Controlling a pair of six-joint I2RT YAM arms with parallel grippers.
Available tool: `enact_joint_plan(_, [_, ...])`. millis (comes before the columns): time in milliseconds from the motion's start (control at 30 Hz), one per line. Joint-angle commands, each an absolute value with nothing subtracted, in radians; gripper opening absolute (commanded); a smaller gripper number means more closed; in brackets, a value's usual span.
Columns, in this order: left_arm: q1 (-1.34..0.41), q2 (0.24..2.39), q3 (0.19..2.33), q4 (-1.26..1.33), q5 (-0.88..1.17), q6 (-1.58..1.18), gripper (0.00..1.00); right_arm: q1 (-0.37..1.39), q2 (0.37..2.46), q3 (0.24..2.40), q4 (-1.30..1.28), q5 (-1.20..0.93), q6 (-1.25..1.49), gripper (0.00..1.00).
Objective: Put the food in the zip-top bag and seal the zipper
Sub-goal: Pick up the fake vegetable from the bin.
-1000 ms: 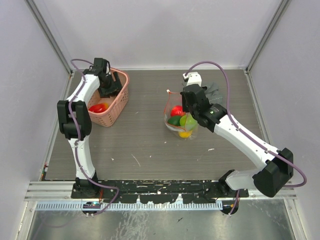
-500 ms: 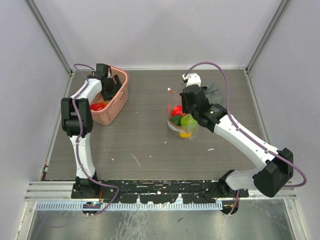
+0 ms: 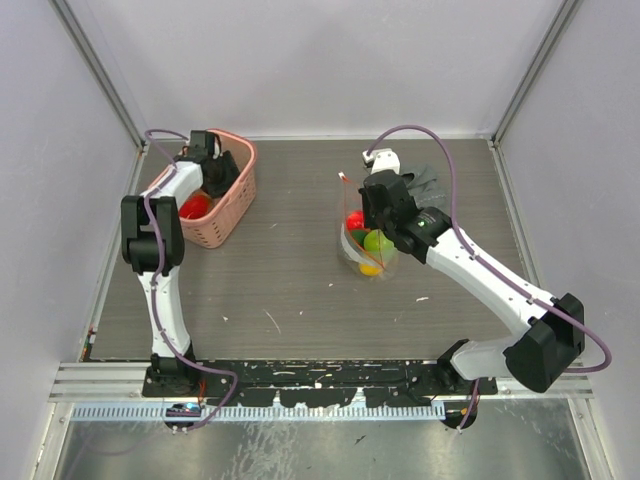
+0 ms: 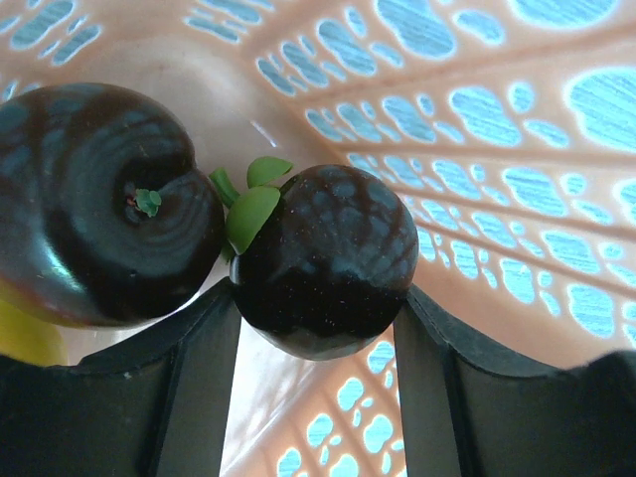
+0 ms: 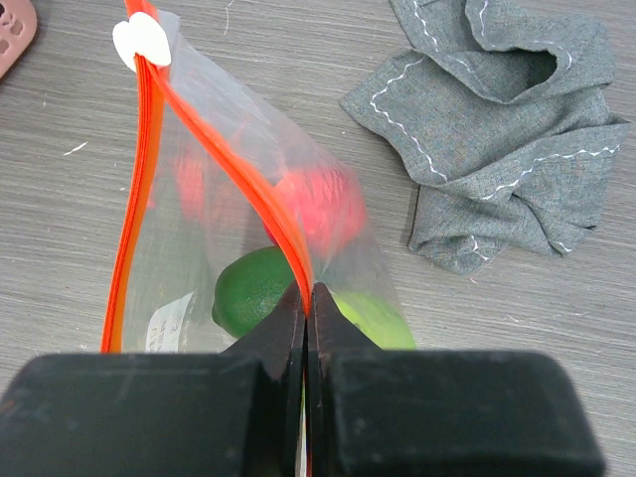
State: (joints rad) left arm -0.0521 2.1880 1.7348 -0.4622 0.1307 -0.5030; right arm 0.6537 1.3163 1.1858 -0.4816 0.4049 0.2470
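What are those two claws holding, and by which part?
Right gripper pinches the zip-top bag by its zipper strip. Left gripper straddles a dark fruit in the basket; a firm grip cannot be told.

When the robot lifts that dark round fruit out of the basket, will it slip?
Maybe. The dark round fruit looks shiny and smooth, so it could slip from the fingers squeezing it. It is ball-shaped, so if dropped it would probably roll.

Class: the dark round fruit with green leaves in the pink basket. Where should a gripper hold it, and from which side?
Grip the dark fruit across its round middle, coming from its base end opposite the leaves, as the left gripper straddles it; the other dark fruit crowds its leaf side.
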Motion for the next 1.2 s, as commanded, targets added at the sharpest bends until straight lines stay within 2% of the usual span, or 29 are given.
enact_joint_plan(0, [-0.045,2.116,1.687,-0.506,0.160,-0.485,0.32,0.657,1.317,1.230,-0.466,0.399,0.254,0.01])
enact_joint_plan(133, [-0.044,2.051,1.671,-0.525,0.155,-0.462,0.26,0.658,1.319,1.238,-0.461,0.399,0.244,0.01])
enact_joint_plan(533, [-0.046,1.793,1.624,-0.610,0.095,-0.387,0.26,0.658,1.339,1.296,-0.467,0.389,0.214,0.01])
enact_joint_plan(800, [-0.067,1.579,1.557,-0.618,0.159,-0.398,0.24,0.657,1.339,1.328,-0.443,0.368,0.205,0.01])
enact_joint_plan(1000, [-0.132,1.486,1.526,-0.655,0.230,-0.413,0.23,0.657,1.364,1.329,-0.423,0.351,0.218,0.01])
enact_joint_plan(1167, [-0.281,1.430,1.509,-0.649,0.244,-0.373,0.21,0.657,1.382,1.330,-0.422,0.334,0.238,0.01])
